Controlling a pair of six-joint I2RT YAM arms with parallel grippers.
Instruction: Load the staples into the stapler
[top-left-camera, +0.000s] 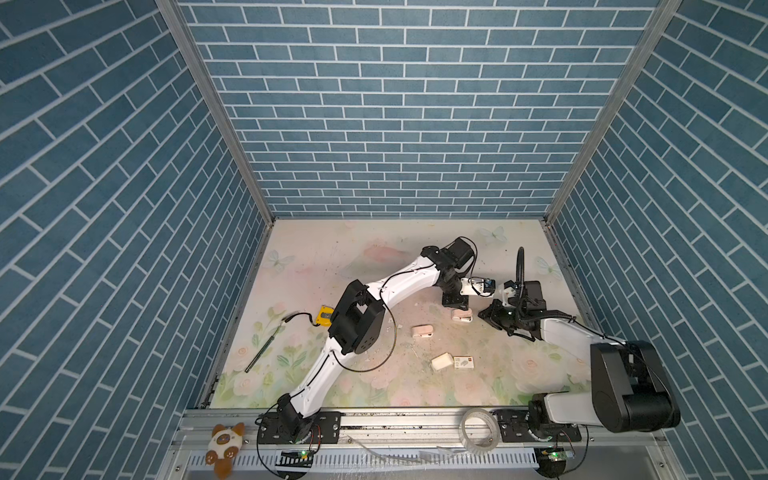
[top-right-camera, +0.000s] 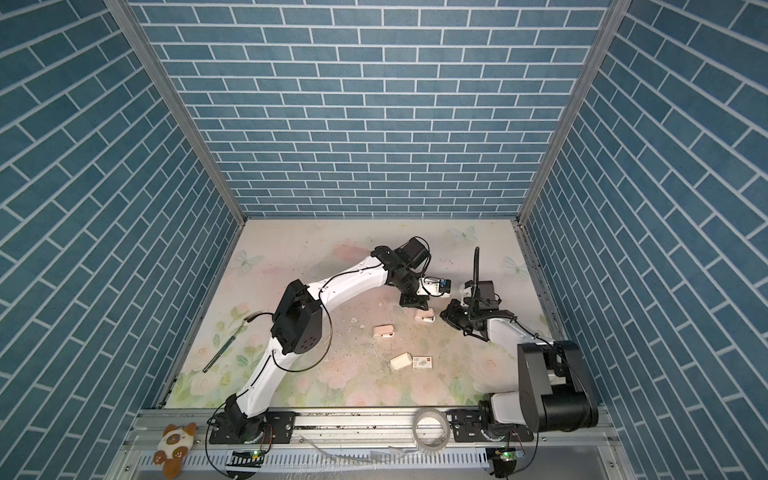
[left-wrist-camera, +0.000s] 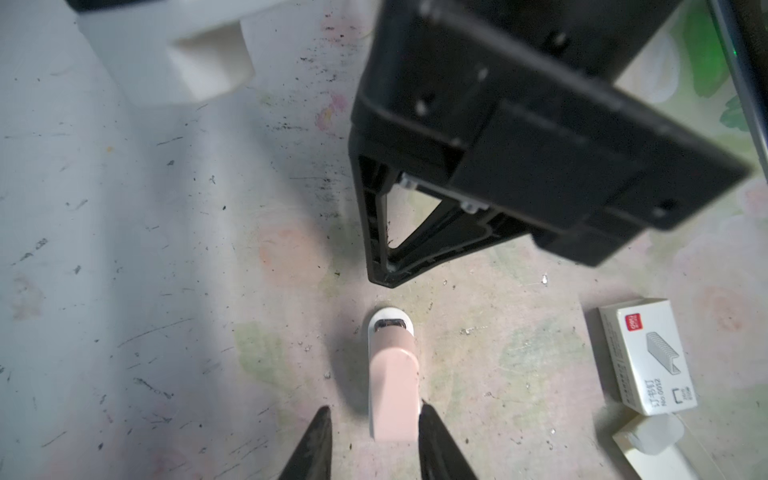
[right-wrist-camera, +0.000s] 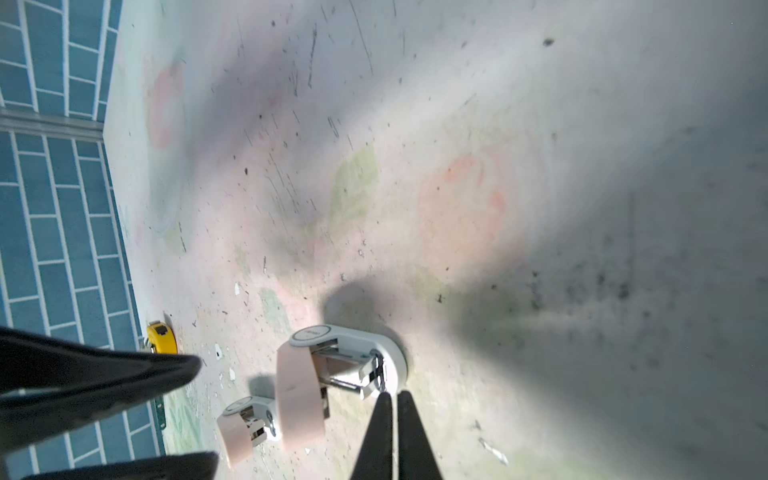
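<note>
A pink-and-white stapler (top-left-camera: 462, 316) (top-right-camera: 424, 316) lies on the flowered mat between both arms. In the left wrist view the stapler (left-wrist-camera: 392, 374) has its pink end between my left gripper (left-wrist-camera: 374, 419), whose jaws are a little apart: both fingers are still above it. My right gripper (right-wrist-camera: 392, 397) is shut and empty, its tips near the metal part of the stapler (right-wrist-camera: 332, 374), which shows between the pink top and the white base. The white staples carton (top-left-camera: 462, 362) (left-wrist-camera: 646, 357) lies nearer the front beside a cream tray (top-left-camera: 441, 361). No staple strip shows clearly.
A second pink stapler (top-left-camera: 422, 331) (right-wrist-camera: 245, 424) lies just left of the first. A yellow tape measure (top-left-camera: 324, 314) and a green pen (top-left-camera: 264, 349) lie at the left. A tape roll (top-left-camera: 478, 428) and a plush toy (top-left-camera: 224, 442) rest on the front rail.
</note>
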